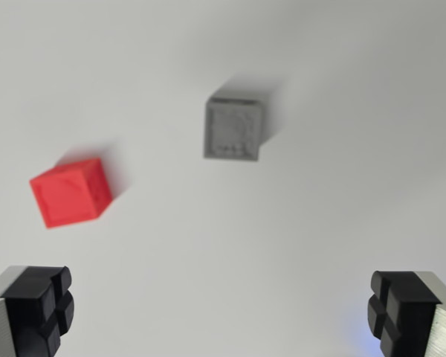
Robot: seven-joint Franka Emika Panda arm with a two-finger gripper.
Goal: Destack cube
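Two unmarked cubes apart, red cube (pixel 70 192), grey cube (pixel 235 129), pincer (pixel 221 312) spread wide

no readable text, faint blurred relief on grey cube (pixel 235 129) top, illegible

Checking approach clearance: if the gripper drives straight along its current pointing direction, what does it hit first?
Probably bare white surface. The open gripper seems aimed between and below both cubes: red cube sits toward the wrist view's left, grey cube further up. Depth is unclear from one view.
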